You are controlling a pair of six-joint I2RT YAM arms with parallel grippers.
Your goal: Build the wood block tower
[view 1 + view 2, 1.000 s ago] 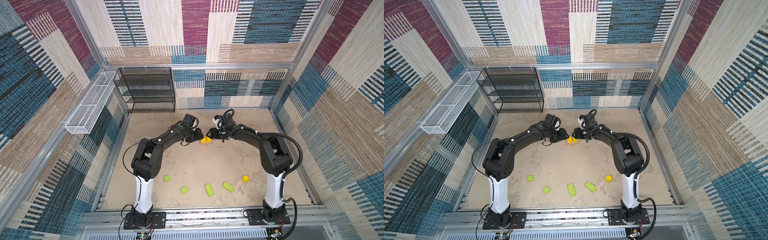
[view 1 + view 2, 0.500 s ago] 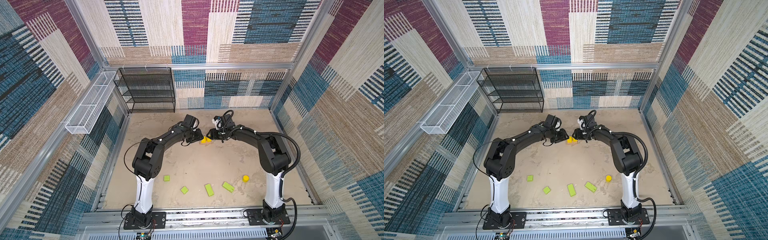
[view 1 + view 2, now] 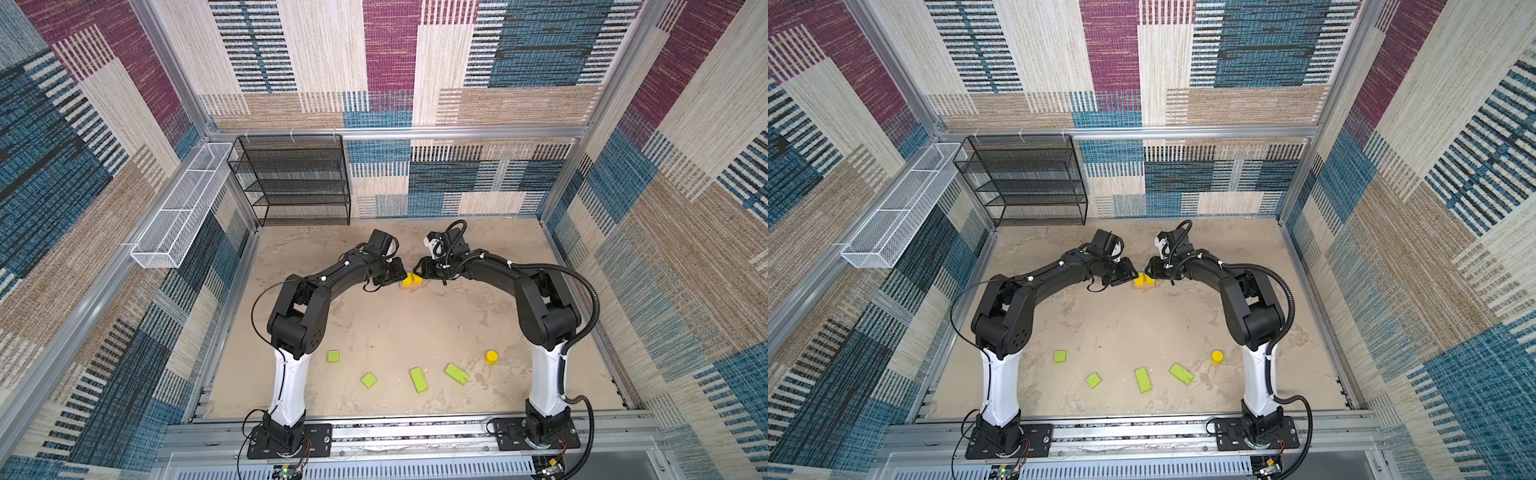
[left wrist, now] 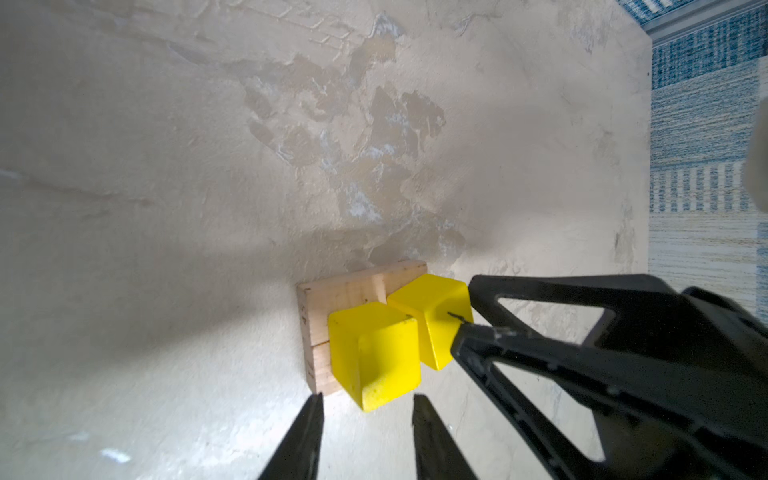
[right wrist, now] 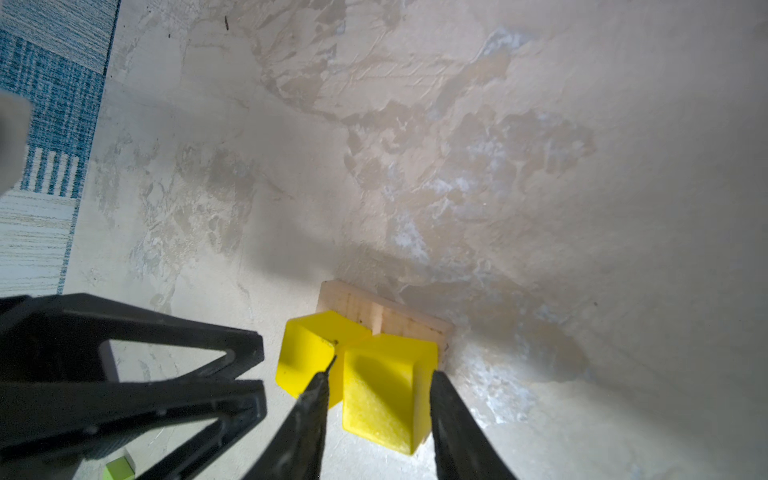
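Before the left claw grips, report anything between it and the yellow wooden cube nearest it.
Nothing visible blocks it: the left claw straddles that yellow wooden cube, fingers either side. The second yellow cube sits beside it, at the right claw.

Two bright yellow painted wooden cubes (image 4: 374, 353) are glossy and plain. The wooden bars (image 4: 345, 291) are pale tan with faint grain. Four flat wooden pieces (image 3: 418, 379) are solid lime green, and the short wooden cylinder (image 3: 491, 356) is yellow. The rough tabletop (image 3: 415, 324) is mottled beige with brown and whitish patches. The woven fabric walls (image 3: 390, 50) are a striped patchwork of blue, maroon, cream and tan. The wire mesh shelf rack (image 3: 299, 183) is black, and the wire mesh basket (image 3: 183, 208) is white. The robot arms (image 3: 299, 316) are black with white lower links.
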